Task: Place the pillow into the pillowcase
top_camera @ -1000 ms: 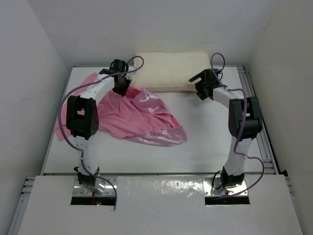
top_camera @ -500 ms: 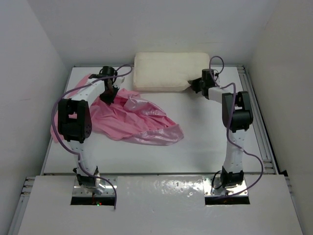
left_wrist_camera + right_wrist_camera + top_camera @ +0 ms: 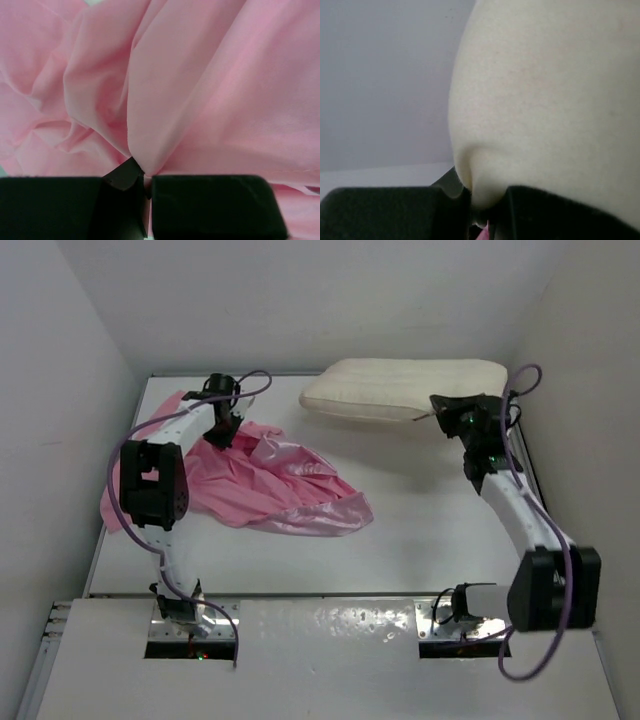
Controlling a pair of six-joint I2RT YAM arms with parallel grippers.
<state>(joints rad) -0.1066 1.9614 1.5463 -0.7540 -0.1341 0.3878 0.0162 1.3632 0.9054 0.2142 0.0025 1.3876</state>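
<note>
Pillowcase (image 3: 270, 475) covers left; table (image 3: 430, 530) open ctr-right.

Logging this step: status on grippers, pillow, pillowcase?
Left gripper shut on pillowcase, bunched on table. Right gripper shut on pillow edge, pillow held above table. Nothing seen between them.

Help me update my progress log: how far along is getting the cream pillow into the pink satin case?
Done: both grips are made. In hand: the right gripper pinches a corner of the plump cream pillow, held above the white table; the left gripper pinches the crumpled shiny pink satin pillowcase. Left: opening the case and sliding the pillow in; they are apart.
</note>
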